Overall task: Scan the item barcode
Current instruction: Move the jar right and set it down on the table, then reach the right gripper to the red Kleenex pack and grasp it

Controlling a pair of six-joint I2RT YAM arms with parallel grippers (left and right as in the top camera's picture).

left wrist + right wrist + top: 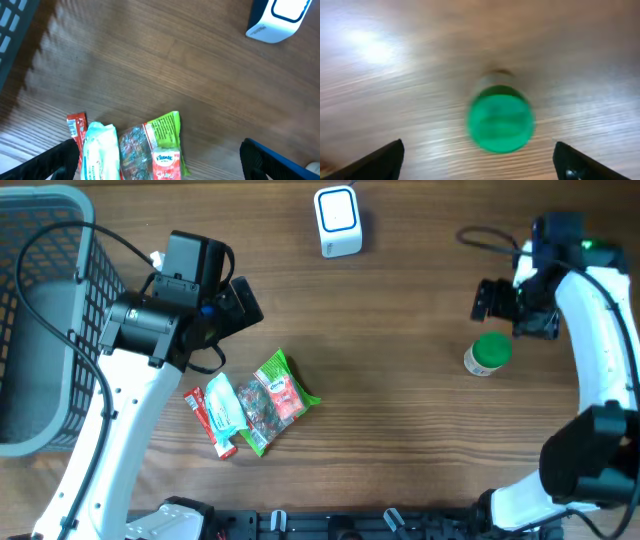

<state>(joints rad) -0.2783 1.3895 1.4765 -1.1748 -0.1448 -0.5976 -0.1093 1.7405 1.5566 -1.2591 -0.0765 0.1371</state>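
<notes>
Wood-grain table [400,430], round green-capped bottle [487,353]

Only "Kleenex" is readable, on the tissue pack [165,162].

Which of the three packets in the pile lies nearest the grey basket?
The thin red packet, at the pile's edge on the side of the basket. The white-and-teal pack lies next to it, and the green packet is farther off still.
</notes>
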